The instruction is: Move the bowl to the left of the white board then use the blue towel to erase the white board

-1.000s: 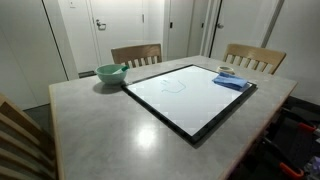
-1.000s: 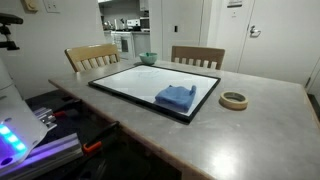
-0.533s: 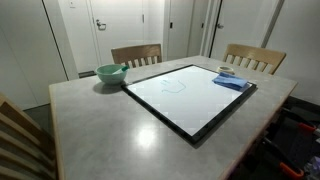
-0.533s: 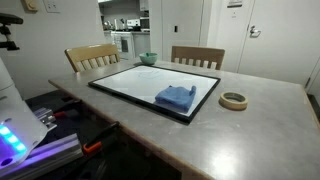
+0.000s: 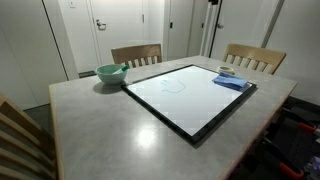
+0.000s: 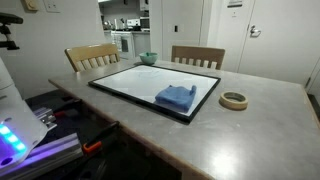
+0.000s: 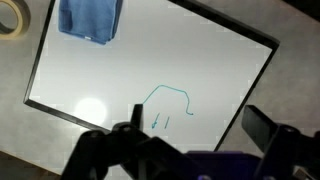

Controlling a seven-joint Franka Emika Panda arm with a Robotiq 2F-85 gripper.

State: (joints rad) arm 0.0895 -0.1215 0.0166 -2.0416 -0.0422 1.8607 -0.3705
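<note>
Nearest the wrist camera, the gripper [image 7: 195, 140] hangs above the white board [image 7: 150, 60]. Its dark jaws are blurred, but they seem spread wide with nothing between them, which suits an arm that has not yet picked anything up. Below it the board lies flat on the table [image 5: 100, 120], so a cloth can be pressed and dragged across it. It carries one small blue drawing [image 7: 172, 89]: an arch with two short strokes under it, the thing to be wiped off. Farther along the board, the blue towel [image 7: 90, 20] lies bunched on a corner of the white surface, close to the work it is meant for. A roll of tape [image 6: 225, 100] rests on the bare table just beside that end. At the opposite end, the bowl [image 5: 111, 74] stands on the table just off the board's corner, clear of the frame, so I judge it would not block a wiping pass. By count there are one gripper, one board, one drawing, one towel, one tape roll and one bowl. There are three chairs: one close [image 5: 20, 140] and two at the far edge [image 5: 136, 54] [image 5: 255, 58].
</note>
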